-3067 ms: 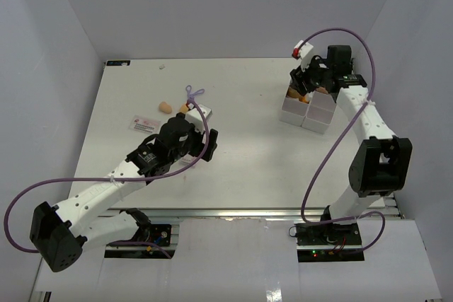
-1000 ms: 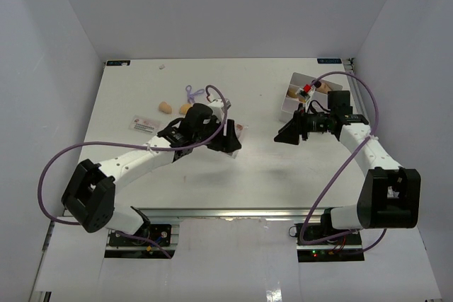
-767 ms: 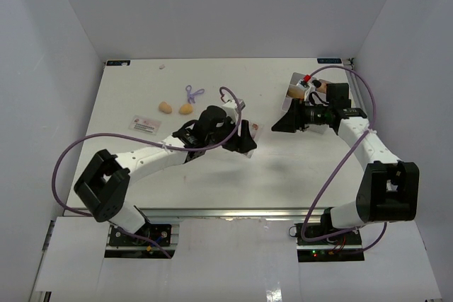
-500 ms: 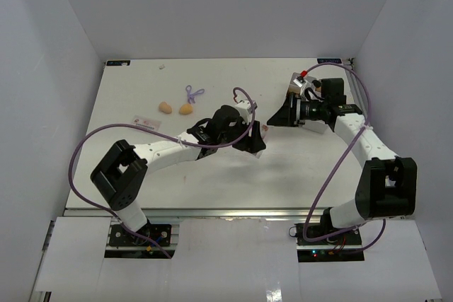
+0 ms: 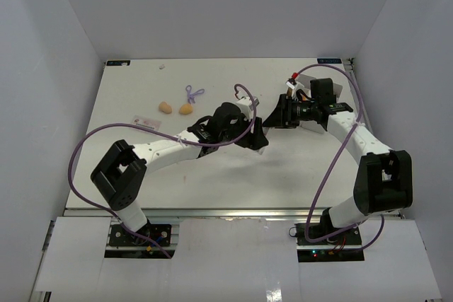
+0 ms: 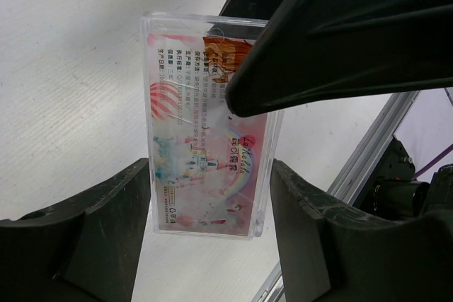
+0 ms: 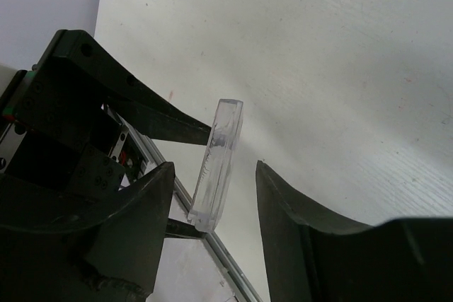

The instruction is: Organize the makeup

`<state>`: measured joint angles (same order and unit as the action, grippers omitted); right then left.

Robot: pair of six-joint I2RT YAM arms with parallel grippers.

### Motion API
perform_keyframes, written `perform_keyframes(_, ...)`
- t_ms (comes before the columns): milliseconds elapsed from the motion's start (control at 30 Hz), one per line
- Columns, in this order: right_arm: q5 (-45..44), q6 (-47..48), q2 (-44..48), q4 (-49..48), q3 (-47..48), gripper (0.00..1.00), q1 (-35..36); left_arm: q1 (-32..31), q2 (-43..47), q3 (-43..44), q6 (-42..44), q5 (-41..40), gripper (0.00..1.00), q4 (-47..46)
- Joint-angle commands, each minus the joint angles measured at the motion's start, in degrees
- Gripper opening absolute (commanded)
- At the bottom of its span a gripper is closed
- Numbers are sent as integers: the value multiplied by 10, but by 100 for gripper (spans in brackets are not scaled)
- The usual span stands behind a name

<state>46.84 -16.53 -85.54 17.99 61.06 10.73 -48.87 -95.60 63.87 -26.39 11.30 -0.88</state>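
Observation:
My left gripper (image 5: pixel 259 136) (image 6: pixel 210 178) is shut on a pink packet (image 6: pixel 205 153), a clear flat case with pink print, and holds it upright above the middle of the table. My right gripper (image 5: pixel 273 117) (image 7: pixel 214 169) is open, and its fingers (image 7: pixel 134 224) straddle the far end of the same packet (image 7: pixel 218 157), seen edge-on, with a gap on both sides. Two beige egg sponges (image 5: pixel 165 107) (image 5: pixel 186 109) and a purple looped tool (image 5: pixel 192 93) lie at the back left. A second pink packet (image 5: pixel 145 123) lies flat at the left.
The white tray (image 5: pixel 338 90) at the back right is mostly hidden behind my right arm. A small white thing (image 5: pixel 162 66) lies near the back edge. The table's metal front rail (image 6: pixel 368 153) shows under the packet. Purple cables loop over both arms.
My left arm closed on the pink packet and carried it a little right, to the table's middle. My right arm swung left from the tray, and its open fingers now straddle the packet.

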Motion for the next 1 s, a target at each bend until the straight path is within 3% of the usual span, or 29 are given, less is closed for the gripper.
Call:
perform_keyframes(0, -7, -3, -8, -3, 28, 53, 6, -3, -2, 32, 6, -8, 35, -8)
perform_keyframes(133, -7, -4, -12, -1, 32, 44, 7, -5, -7, 41, 7, -9, 36, -4)
perform_keyframes(267, 0, 2, -15, 1, 32, 22, 7, -6, -10, 45, 9, -13, 39, -1)
perform_keyframes(333, 5, 8, -13, 1, 32, 12, 8, -7, -11, 46, 9, -18, 48, 2)
perform_keyframes(400, 9, 14, -8, 2, 32, 8, 7, -8, -9, 45, 9, -23, 59, 4)
perform_keyframes(500, 3, 35, 1, 3, 32, 8, 6, -8, -2, 43, 12, -33, 82, 6)
perform_keyframes(633, -20, 84, 14, 18, 42, 8, -6, -6, 28, 35, 27, -52, 98, 24)
perform_keyframes(833, -63, 236, 40, 57, 64, 8, -53, 6, 101, 19, 60, -66, 98, 89)
perform_keyframes(967, -44, 361, 76, 53, 47, 8, -104, 26, 172, -6, 92, -76, 98, 148)
